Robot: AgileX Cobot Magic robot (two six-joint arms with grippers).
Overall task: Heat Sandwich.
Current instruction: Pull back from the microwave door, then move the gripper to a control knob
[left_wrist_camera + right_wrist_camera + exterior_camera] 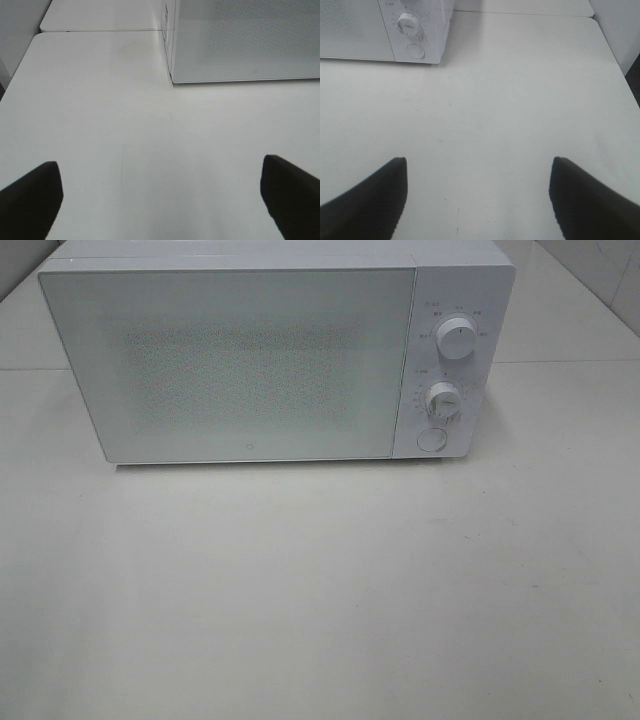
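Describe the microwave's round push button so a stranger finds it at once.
Find the white microwave on the table; go to the control panel at its right end. Of three round parts stacked there, the button is lowest: flat and plain, lacking the pointer line and markings of the upper knob and lower knob.

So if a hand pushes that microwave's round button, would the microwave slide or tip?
Tipping seems unlikely: the microwave is a wide, low box sitting flat on the table. The round button sits low on its front, so a push there has little leverage. It may slide a little, since the table looks smooth.
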